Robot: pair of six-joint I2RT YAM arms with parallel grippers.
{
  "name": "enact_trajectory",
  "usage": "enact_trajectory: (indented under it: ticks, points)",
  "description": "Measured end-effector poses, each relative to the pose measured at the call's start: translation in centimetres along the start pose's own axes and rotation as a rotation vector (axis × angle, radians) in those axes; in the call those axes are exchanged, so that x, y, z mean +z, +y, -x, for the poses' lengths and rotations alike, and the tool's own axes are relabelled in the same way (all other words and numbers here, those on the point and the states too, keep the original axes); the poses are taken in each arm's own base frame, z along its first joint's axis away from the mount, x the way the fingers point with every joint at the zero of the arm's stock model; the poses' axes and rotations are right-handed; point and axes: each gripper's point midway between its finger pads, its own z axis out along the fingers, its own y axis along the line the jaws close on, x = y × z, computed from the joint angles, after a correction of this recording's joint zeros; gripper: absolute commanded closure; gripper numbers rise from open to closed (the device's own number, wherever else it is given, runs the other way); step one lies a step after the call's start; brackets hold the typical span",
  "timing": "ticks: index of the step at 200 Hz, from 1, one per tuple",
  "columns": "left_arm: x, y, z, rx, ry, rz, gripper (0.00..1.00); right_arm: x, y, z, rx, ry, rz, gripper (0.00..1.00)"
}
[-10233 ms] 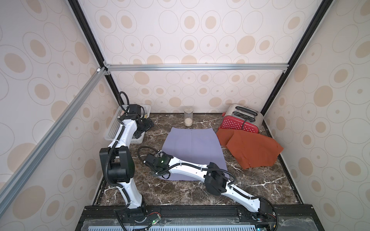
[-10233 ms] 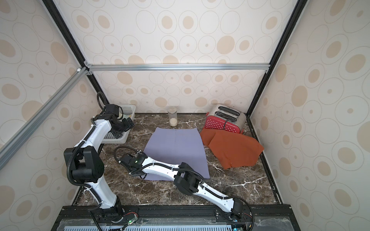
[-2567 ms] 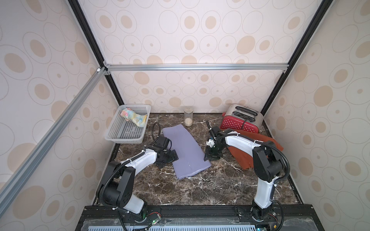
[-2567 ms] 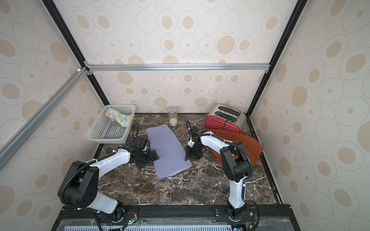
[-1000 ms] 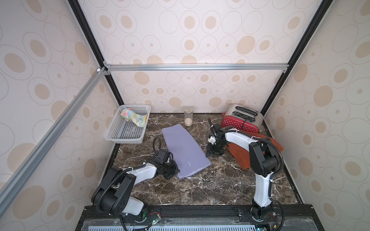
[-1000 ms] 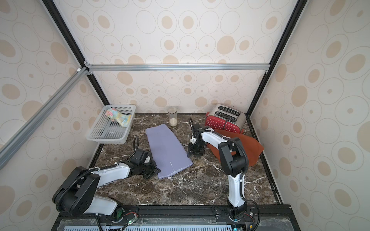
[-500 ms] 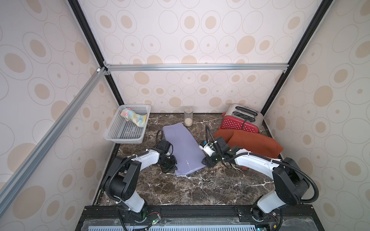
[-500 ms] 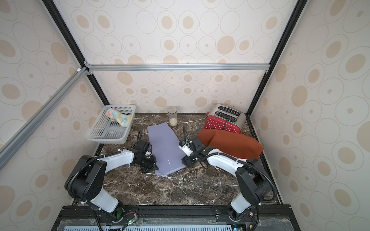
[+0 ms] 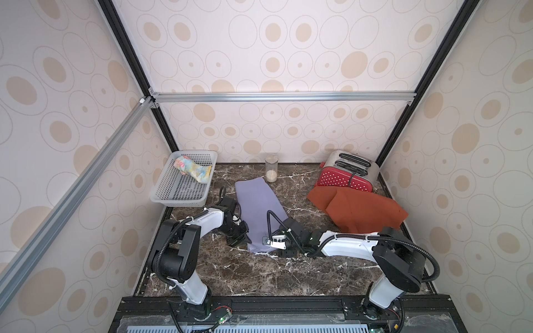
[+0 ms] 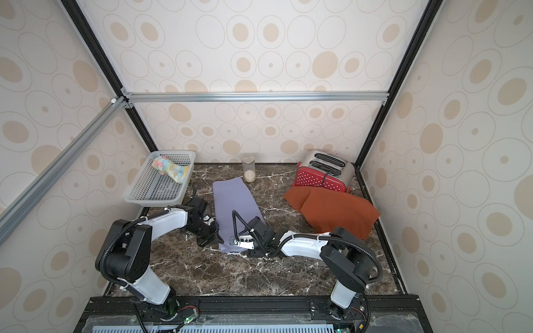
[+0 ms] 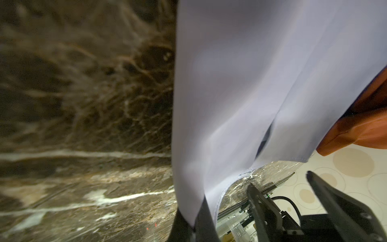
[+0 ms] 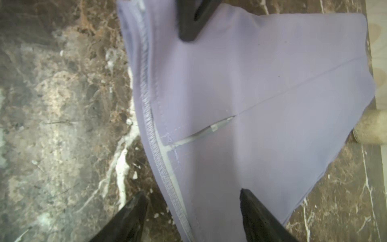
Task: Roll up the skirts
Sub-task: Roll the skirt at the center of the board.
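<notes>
Lavender skirt (image 9: 257, 206) lies on the marble table (image 9: 245, 278), folded into a long strip that runs away from both grippers. Left gripper (image 9: 241, 234) is clamped on the strip's near side edge, and the left wrist view shows cloth pinched between the closed jaws. Right gripper (image 12: 193, 192) has its jaws apart, straddling the stitched hem just ahead of its tips, with nothing held.

Risks (judgement only):
- The left pinch sits on a thin margin of cloth. A sideways pull could slip it free or skew the strip.
- If the right jaws close here they may take only the top layer, since the fold is several layers thick at the hem. The roll would then start loose or crooked.
- The two grippers work close together at the same end, so a finger clash is possible.
- The right arm's cable loop (image 9: 269, 220) hangs over the strip and could drag the cloth.
- The glass jar (image 9: 271, 172) stands just past the strip's far end, and a roll pushed straight ahead may knock it.

Edges and room:
- The hem and a short slit lie between the right jaws.
- The long side edges run straight ahead of the grippers.
- Bare marble lies open behind both grippers.
- Rust-orange skirt (image 9: 363, 212) is spread beside the right arm's elbow, against the toaster (image 9: 346, 173).
- Floral skirt (image 9: 192, 170) sits bundled in the basket (image 9: 176, 199), beyond the left gripper.
</notes>
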Motion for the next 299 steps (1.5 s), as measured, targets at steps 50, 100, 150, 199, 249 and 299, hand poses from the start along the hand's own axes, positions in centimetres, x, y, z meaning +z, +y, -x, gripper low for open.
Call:
enact_trajectory:
  ticks: [50, 100, 150, 199, 249, 299]
  points:
    - [-1.0, 0.1, 0.7, -0.078, 0.012, -0.067, 1.00, 1.1, 0.7, -0.3, -0.042, 0.011, 0.024, 0.25]
    - [-1.5, -0.4, 1.9, -0.157, -0.010, -0.149, 1.00, 2.5, -0.2, 1.0, -0.053, 0.005, -0.012, 0.20]
    - [-2.7, -0.4, 4.0, -0.267, -0.069, -0.227, 1.00, 4.7, -2.5, 2.0, -0.034, 0.033, -0.110, 0.58]
    - [-3.7, -1.4, 5.4, -0.307, -0.120, -0.294, 1.00, 6.4, -3.2, 2.3, -0.029, 0.096, -0.090, 0.95]
    - [-4.6, -2.1, 6.3, -0.322, -0.170, -0.314, 0.80, 5.6, -3.0, 3.0, 0.090, 0.156, 0.023, 1.00]
    - [-6.8, -3.2, 8.4, -0.293, -0.277, -0.307, 0.52, 4.0, -3.1, 6.5, 0.372, 0.122, 0.176, 1.00]
